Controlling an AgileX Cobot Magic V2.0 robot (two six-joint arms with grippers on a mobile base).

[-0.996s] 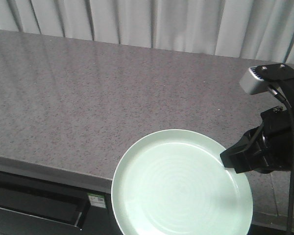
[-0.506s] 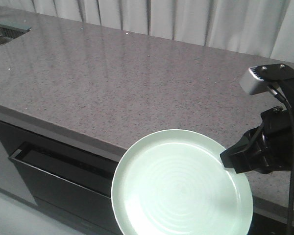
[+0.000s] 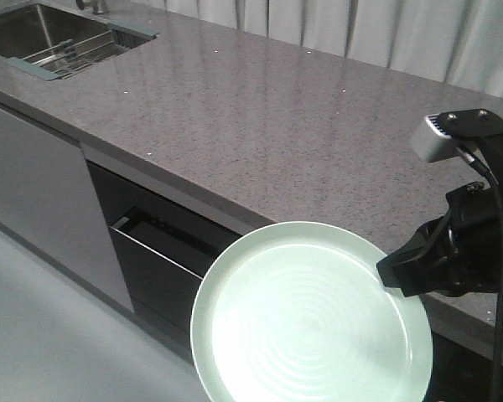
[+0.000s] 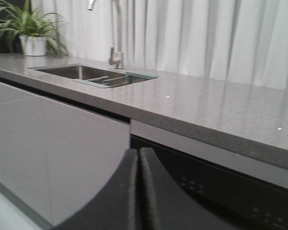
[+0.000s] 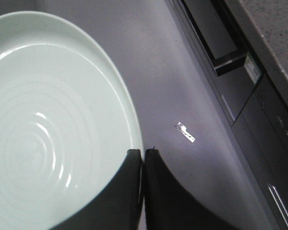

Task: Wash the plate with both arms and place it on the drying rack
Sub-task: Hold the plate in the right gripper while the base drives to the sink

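my right pincer [image 3: 396, 280] is clamped on the plate [image 3: 310, 327] rim, out in front of the counter [image 3: 277, 142]; a drawer [image 3: 168, 251] juts open below it. my left pincer [image 4: 138, 153] is pressed together, empty. the drying rack [image 3: 71, 52] lies far along the counter.

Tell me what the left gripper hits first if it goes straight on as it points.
Probably the dark appliance front under the countertop; depth is unclear. Nothing nearer lies ahead of the left gripper.
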